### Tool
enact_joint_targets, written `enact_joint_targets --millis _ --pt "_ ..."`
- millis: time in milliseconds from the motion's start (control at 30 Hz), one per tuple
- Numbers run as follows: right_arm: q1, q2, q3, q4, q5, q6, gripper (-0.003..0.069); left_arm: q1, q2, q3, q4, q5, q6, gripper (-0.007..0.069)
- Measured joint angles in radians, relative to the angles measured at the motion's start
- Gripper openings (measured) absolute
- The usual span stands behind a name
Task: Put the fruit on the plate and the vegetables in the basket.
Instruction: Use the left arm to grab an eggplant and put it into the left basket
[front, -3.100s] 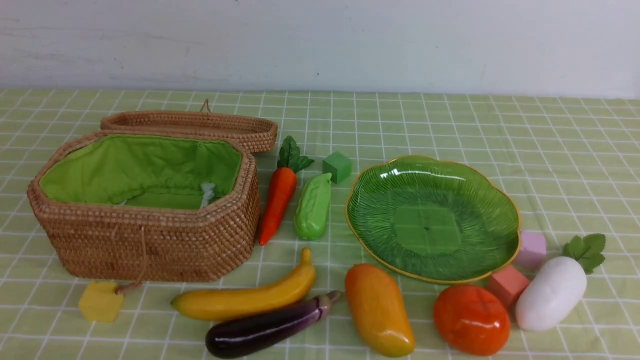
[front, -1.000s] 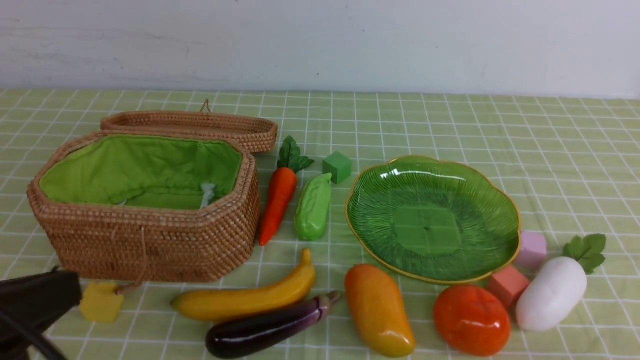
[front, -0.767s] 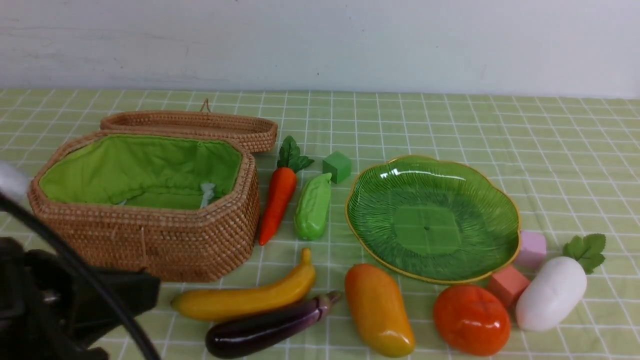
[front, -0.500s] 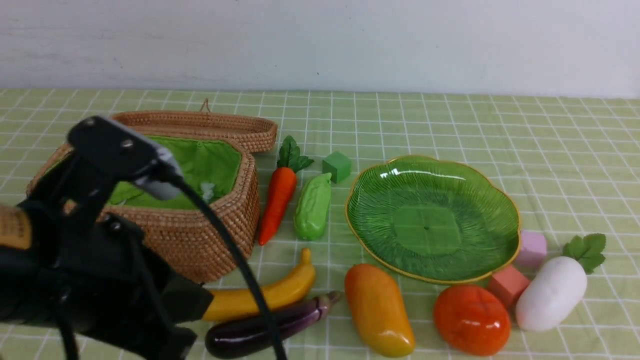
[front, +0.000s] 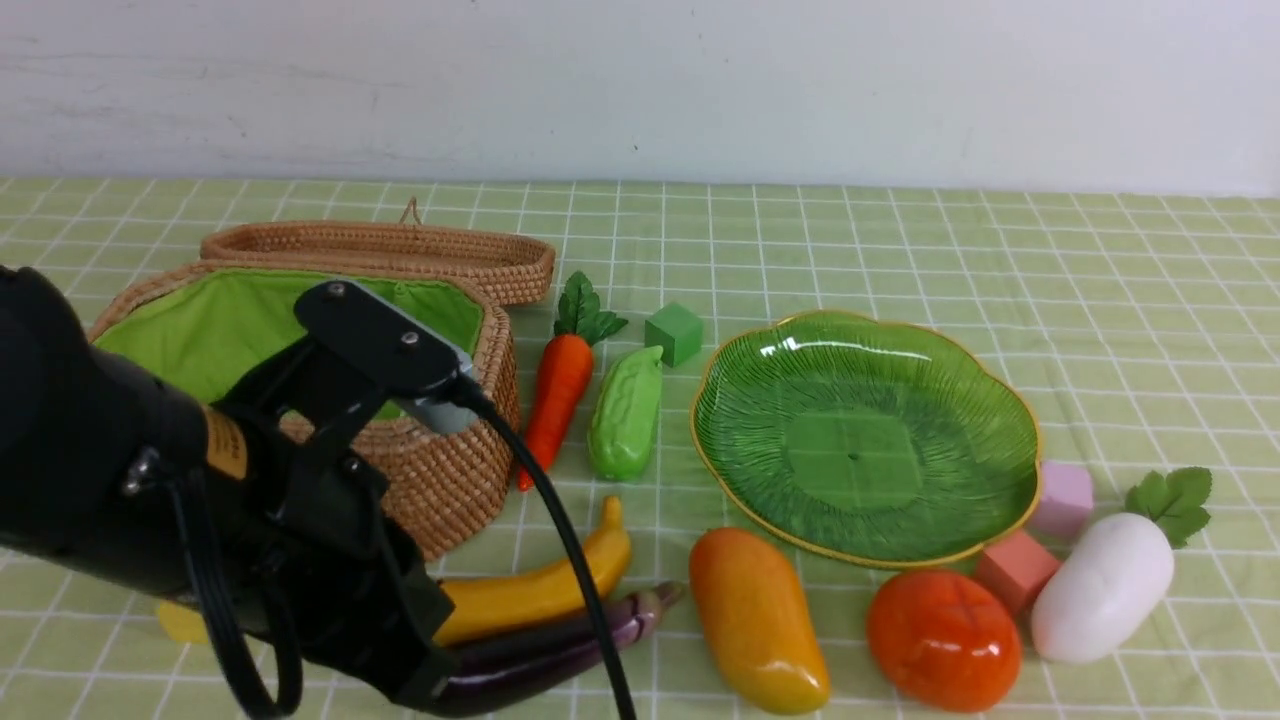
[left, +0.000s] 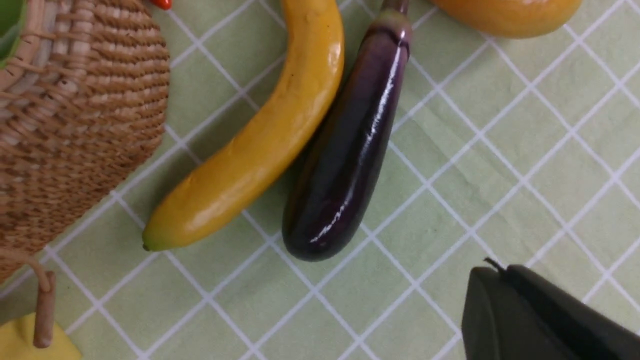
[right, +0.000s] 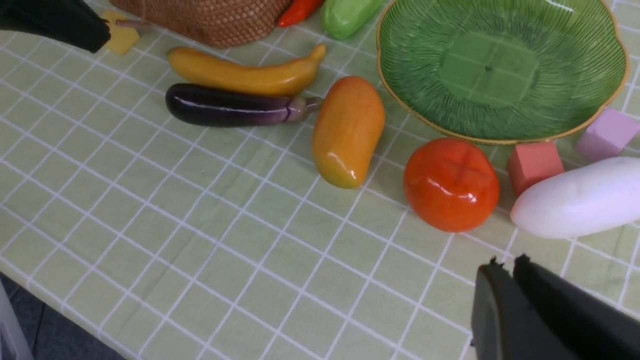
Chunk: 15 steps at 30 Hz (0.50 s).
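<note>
The banana and eggplant lie side by side in front of the wicker basket. The mango, persimmon and radish lie in front of the green plate, which holds nothing. The carrot and pod lie between basket and plate. My left gripper is shut and empty, above the cloth near the eggplant's round end. My right gripper is shut and empty, over the cloth in front of the persimmon and radish.
The basket's lid lies open behind it. Foam cubes lie about: green, pink, red and yellow. My left arm hides the basket's front left. The table's front edge is close.
My left arm has come in from the lower left and moved right and up, now covering the basket's front and the near ends of banana and eggplant. No object has moved.
</note>
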Motion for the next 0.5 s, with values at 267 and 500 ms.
enact_joint_targets --millis 267,500 --pt "0.000 -0.044 0.010 0.090 -0.084 -0.104 0.0042 -0.038 0.035 -0.005 0.010 -0.087 0.131 -0.0013" --pt "0.000 -0.044 0.010 0.219 -0.098 -0.228 0.0042 -0.135 0.163 -0.008 0.027 -0.105 0.196 0.0099"
